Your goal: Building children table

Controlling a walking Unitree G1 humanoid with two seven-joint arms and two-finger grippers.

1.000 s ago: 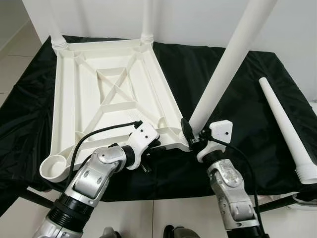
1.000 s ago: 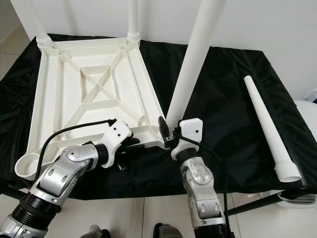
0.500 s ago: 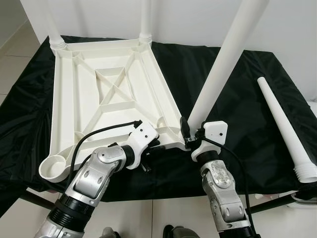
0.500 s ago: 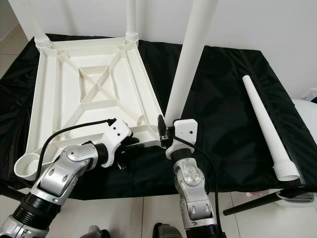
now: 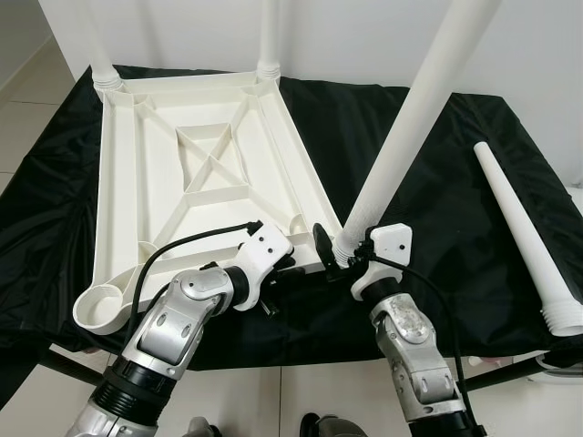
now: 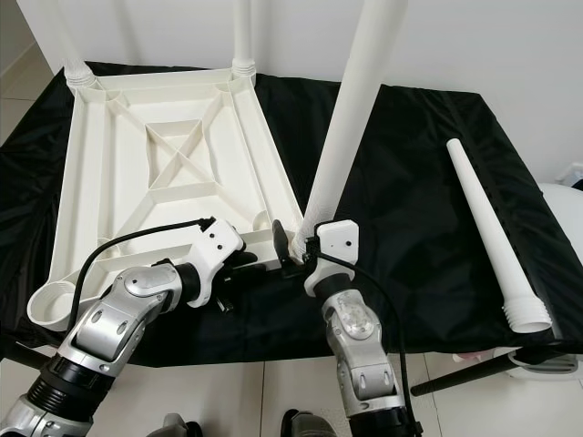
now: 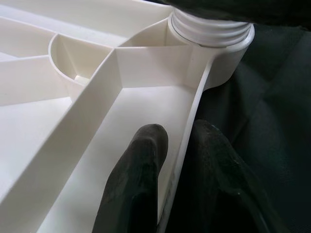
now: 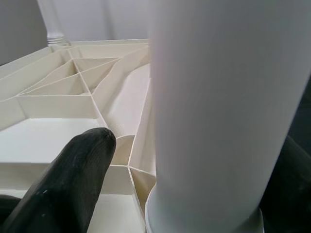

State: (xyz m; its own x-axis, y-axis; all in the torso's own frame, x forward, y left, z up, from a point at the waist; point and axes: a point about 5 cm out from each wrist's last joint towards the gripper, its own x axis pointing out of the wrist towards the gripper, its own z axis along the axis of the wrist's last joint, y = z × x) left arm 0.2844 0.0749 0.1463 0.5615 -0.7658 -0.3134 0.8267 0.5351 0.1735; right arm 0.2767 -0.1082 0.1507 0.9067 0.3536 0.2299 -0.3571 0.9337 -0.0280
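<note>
The white tabletop (image 5: pixel 123 191) lies upside down on a black cloth. My left gripper (image 5: pixel 278 271) is shut on its near rim, one finger (image 7: pixel 138 179) inside the rim and the other (image 7: pixel 216 184) outside. My right gripper (image 5: pixel 339 252) is open around a long white table leg (image 5: pixel 410 127), just above its threaded end. That end (image 7: pixel 210 28) sits in the near right corner socket, and the leg leans up and to the right. In the right wrist view the leg (image 8: pixel 223 97) stands beside one black finger (image 8: pixel 68 179).
Two legs (image 5: pixel 270 36) (image 5: pixel 97 50) stand in the far corner sockets. The near left socket (image 5: pixel 100 307) holds no leg. A loose leg (image 5: pixel 524 228) lies on the cloth at the right, its threaded end near the table's front edge.
My right gripper has shifted left and lowered the leg's bottom end onto the near right corner socket. The left gripper has kept its hold on the rim.
</note>
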